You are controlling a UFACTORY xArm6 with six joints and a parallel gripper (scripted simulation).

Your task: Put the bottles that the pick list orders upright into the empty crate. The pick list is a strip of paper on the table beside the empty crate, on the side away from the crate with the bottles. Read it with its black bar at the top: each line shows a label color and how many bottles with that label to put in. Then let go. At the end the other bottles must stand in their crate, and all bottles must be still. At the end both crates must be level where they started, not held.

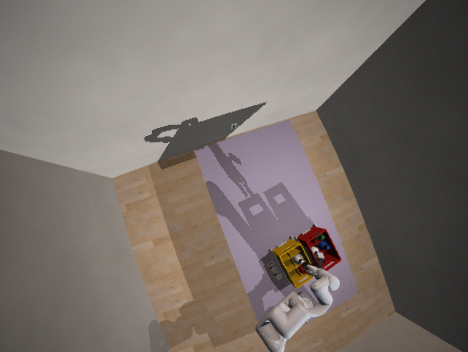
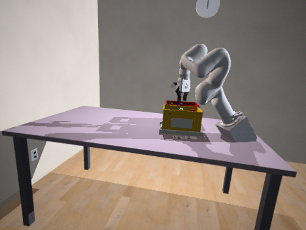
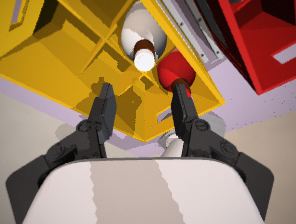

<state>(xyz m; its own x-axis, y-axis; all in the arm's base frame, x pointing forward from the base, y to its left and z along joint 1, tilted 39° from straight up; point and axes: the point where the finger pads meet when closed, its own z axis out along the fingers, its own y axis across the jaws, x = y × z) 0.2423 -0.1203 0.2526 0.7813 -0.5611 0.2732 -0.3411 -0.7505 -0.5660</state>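
Observation:
The yellow crate point(image 1: 302, 283) point(image 2: 166, 121) point(image 3: 30, 66) stands level on the table. In it, in neighbouring compartments at the side facing the red crate, stand a white-labelled bottle point(image 3: 142, 27) with a brown neck and white cap, and a red bottle point(image 3: 175, 69). My gripper point(image 2: 182, 98) point(image 3: 143, 94) is open and empty above the yellow crate; its right finger hides part of the red bottle's neck. The red crate point(image 1: 309, 234) point(image 3: 256, 65) holds green point(image 1: 321, 237), blue point(image 1: 324, 245) and white bottles. The pick list point(image 2: 184, 137) lies beside the yellow crate; its marks are too small to read.
The two crates stand close together, with a narrow gap between their walls. The arm's base point(image 2: 240, 129) stands near one end of the lilac table point(image 2: 75, 121). Shadows of the arm and crates fall across the table.

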